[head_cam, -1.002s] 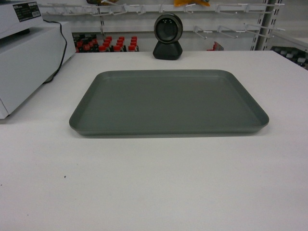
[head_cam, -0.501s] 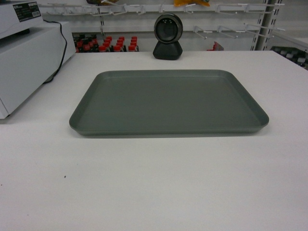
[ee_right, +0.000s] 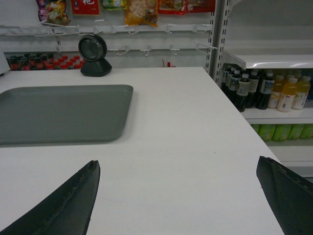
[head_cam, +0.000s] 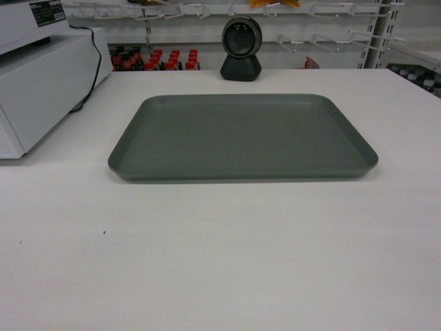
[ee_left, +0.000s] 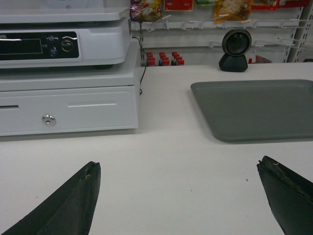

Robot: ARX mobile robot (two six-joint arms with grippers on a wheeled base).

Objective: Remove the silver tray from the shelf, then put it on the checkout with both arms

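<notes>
The silver tray (head_cam: 241,136) lies flat on the white checkout (head_cam: 220,255), in front of the black dome scanner (head_cam: 241,49). No gripper shows in the head view. In the left wrist view my left gripper (ee_left: 178,169) is open over bare tabletop, with the silver tray (ee_left: 259,107) well ahead to its right. In the right wrist view my right gripper (ee_right: 178,166) is open too, and the silver tray (ee_right: 61,112) sits ahead to its left. Neither gripper touches the tray. A white shelf (ee_right: 269,61) with bottles under it stands off the checkout's right side.
A white cash register on its drawer box (ee_left: 68,103) occupies the checkout's left part, with a black cable (head_cam: 93,76) behind it. Racks with red-capped bottles (head_cam: 155,61) and hanging snack bags (ee_right: 142,12) line the back. The checkout's right edge (ee_right: 244,132) drops to shelves of drinks.
The head view has shifted slightly: the tray, scanner and register now sit a little higher and farther off. The tray has not moved on the checkout.
</notes>
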